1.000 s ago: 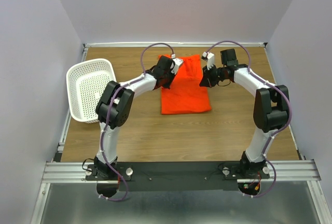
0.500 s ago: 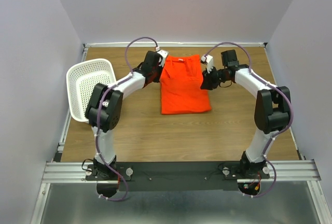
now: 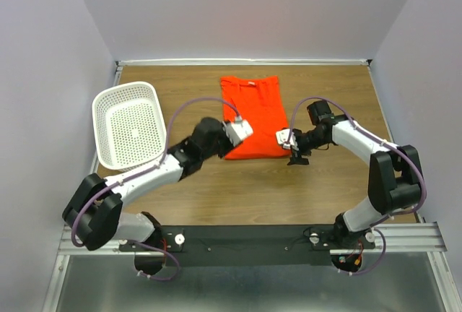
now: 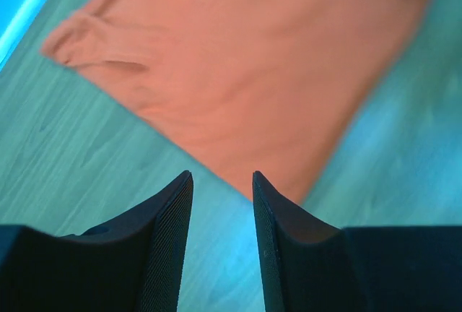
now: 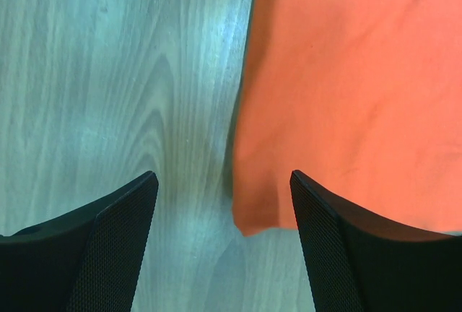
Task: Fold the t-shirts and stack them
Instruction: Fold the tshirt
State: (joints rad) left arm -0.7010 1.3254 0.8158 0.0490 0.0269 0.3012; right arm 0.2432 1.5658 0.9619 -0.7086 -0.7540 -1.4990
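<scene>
The orange-red t-shirt lies flat on the wooden table as a long folded rectangle, collar at the far end. My left gripper hovers at its near-left corner, open with a narrow gap and nothing between the fingers. In the left wrist view the t-shirt sits just beyond the tips. My right gripper is over the near-right corner, wide open. In the right wrist view the t-shirt has its corner lying between the spread fingers, untouched.
A white perforated basket stands at the left side of the table, tilted against the wall edge. The metal rail with both arm bases runs along the near edge. Walls close in the table on three sides.
Both grippers left the shirt's middle and opened. Both arms drew back toward me to the shirt's near corners. The shirt now lies flat.
</scene>
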